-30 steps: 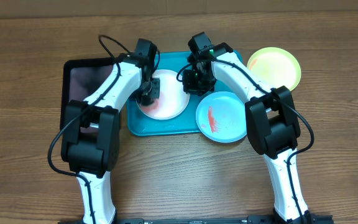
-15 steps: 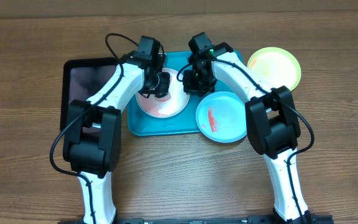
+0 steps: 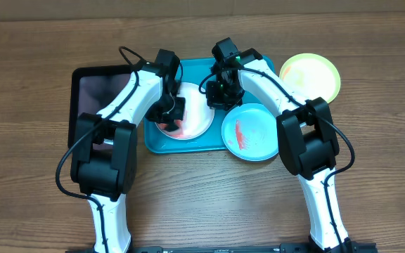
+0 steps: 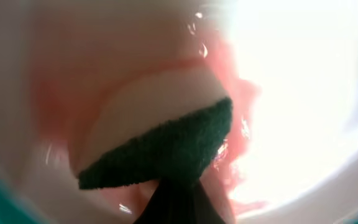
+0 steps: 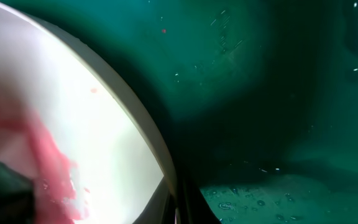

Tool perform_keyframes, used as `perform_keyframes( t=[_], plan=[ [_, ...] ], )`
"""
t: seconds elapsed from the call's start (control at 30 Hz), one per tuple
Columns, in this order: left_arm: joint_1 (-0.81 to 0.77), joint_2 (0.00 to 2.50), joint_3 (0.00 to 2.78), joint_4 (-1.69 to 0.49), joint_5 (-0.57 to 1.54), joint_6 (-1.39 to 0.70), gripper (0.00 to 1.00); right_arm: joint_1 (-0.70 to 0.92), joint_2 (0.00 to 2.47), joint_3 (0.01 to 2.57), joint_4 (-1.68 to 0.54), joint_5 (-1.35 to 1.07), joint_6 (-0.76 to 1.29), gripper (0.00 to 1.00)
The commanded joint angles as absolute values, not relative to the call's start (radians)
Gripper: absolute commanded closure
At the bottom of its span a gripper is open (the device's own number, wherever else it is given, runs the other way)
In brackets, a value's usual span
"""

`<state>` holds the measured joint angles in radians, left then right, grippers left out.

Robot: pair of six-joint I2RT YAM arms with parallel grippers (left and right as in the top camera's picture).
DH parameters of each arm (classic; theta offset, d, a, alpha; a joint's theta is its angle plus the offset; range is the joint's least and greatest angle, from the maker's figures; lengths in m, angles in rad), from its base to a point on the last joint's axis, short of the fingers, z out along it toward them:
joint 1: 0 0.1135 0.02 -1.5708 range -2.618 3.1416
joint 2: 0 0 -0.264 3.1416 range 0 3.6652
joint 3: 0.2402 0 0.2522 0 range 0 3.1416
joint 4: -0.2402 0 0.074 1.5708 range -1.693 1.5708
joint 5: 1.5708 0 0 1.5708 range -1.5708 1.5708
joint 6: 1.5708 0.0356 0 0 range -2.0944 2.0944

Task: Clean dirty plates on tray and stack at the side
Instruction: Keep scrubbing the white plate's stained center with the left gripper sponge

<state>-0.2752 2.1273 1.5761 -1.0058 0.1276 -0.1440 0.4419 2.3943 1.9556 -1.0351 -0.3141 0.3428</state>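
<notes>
Pressing a sponge into the white plate on the tray

The turquoise tray (image 3: 188,145) lies at the middle of the wooden table (image 3: 209,197) and holds one dish fully, the white plate (image 3: 197,112), which sits on its left half. Pink-red smears and wet streaks cover the lower left part of the plate's floor, thickest around the sponge (image 4: 160,149). The left gripper (image 3: 169,110) is clamped on that sponge, and the left wrist view shows the dark green scouring face and pale body flat against the plate.

The right gripper (image 3: 223,95) is down inside the tray at the white plate's right edge with its fingers closed. In the right wrist view the plate's rim runs straight down to the fingertips, with bare wet tray floor beside it; whether the rim is actually pinched cannot be told.

The pale blue plate (image 3: 255,133) sits at the tray's lower right corner, partly over the rim and partly over the table, and carries a red smear (image 3: 240,133) left of its centre. The lime-green-rimmed plate (image 3: 310,75) rests on the table just right of the tray, apart from the other two, its pale centre showing no red from overhead.

A black tray (image 3: 97,91) lies against the turquoise tray's left side; its glossy floor shows a dull reddish sheen, and what it holds cannot be made out.
</notes>
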Motion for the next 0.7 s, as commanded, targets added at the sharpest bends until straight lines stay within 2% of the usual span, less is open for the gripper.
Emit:
perform_keyframes(
  t=[0.0, 0.1, 0.2, 0.33, 0.4, 0.47, 0.53, 0.67],
  plan=[
    [-0.297, 2.139, 1.568, -0.949, 0.299, -0.075, 0.96, 0.437, 2.382, 1.943, -1.039, -0.294, 0.360, 0.96],
    [-0.297, 2.139, 1.569, -0.839, 0.196, -0.166, 0.96, 0.437, 2.382, 1.943, -1.049, -0.294, 0.360, 0.96],
    [-0.296, 2.139, 1.569, -0.770, 0.001, -0.261, 0.96, 0.437, 2.382, 1.943, -1.053, -0.294, 0.360, 0.96],
    [-0.296, 2.139, 1.569, -0.781, -0.286, -0.377, 0.96, 0.437, 2.382, 1.943, -1.052, -0.293, 0.360, 0.96],
    [-0.296, 2.139, 1.569, -0.819, -0.345, -0.397, 0.96, 0.437, 2.382, 1.943, -1.052, -0.293, 0.360, 0.96],
    [-0.297, 2.139, 1.569, -0.870, -0.327, -0.397, 0.96, 0.437, 2.382, 1.943, -1.051, -0.293, 0.360, 0.96],
    [-0.298, 2.139, 1.569, -0.927, -0.224, -0.353, 0.96, 0.437, 2.382, 1.943, -1.047, -0.293, 0.360, 0.96],
    [-0.306, 2.139, 1.569, -1.011, 0.201, -0.088, 0.96, 0.437, 2.382, 1.943, -1.046, -0.294, 0.360, 0.96]
  ],
)
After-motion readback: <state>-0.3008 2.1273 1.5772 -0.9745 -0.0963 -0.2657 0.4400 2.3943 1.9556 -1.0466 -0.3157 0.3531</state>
